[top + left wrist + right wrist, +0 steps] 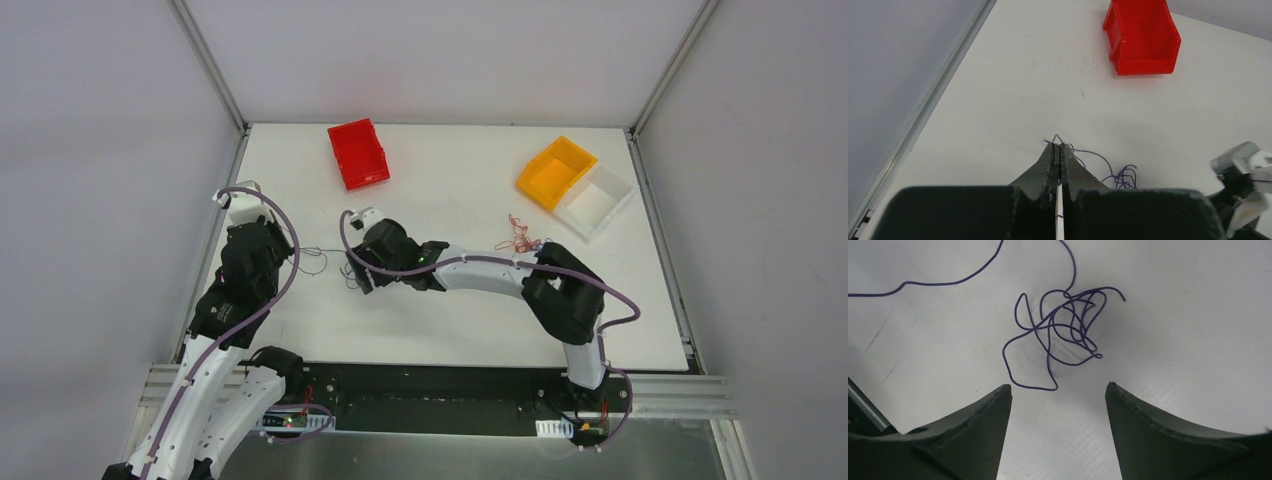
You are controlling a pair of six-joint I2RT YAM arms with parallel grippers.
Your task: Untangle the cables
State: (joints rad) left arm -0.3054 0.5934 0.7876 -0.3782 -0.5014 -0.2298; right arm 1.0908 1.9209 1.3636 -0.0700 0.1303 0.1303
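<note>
Starting nearest the arm bases, I note the left tool (1059,148) is clenched, its jaws pressed together on a strand of the purple cable (1063,325) where it leaves the fingertips. From there the strand runs across the white bench (450,330) toward the right arm.

The right tool (1058,390) is released, its jaws spread wide and poised directly over the purple cable's knot, which lies flat on the bench just ahead of the fingertips. Nothing is between the jaws. The knot is a loose cluster of overlapping loops, and one long free length trails away to the left of the right wrist view.

Progress, in my judgement, is early. One end is secured, but the knot itself remains unopened, so the pulling apart is outstanding.

Further out, beside the right arm's elbow, a second small bundle of orange-red cable (516,238) lies on the bench, apart from both tools and apparently unattended.

At the far edge stand a red bin (358,152), an orange bin (556,170) and a white bin (600,200). I see no cable in any of them.
</note>
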